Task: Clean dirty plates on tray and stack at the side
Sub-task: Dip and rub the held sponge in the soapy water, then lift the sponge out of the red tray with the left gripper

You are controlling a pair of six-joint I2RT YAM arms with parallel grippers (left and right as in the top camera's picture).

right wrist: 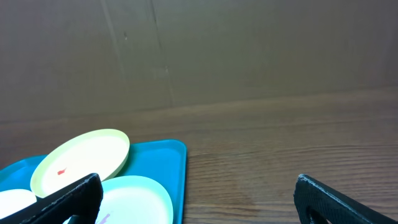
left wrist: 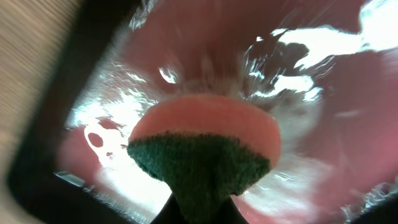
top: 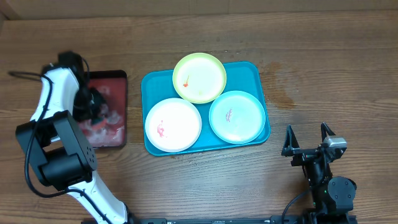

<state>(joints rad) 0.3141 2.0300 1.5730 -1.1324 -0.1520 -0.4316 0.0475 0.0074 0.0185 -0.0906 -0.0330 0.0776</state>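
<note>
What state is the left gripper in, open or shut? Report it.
Left gripper shut on the sponge: its green pad is pinched narrow, over the red tray.

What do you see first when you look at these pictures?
The teal tray mid-table carries a yellow-green plate, a white plate and a pale blue plate, each with a small red smear. On the left, the left gripper pinches a pink-and-green sponge over a shiny dark red tray.

The left arm (top: 45,102) hides part of the red tray (top: 118,93). The sponge (left wrist: 205,146) looks blurred. The frame's edge cuts off the white plate (right wrist: 11,205).
</note>
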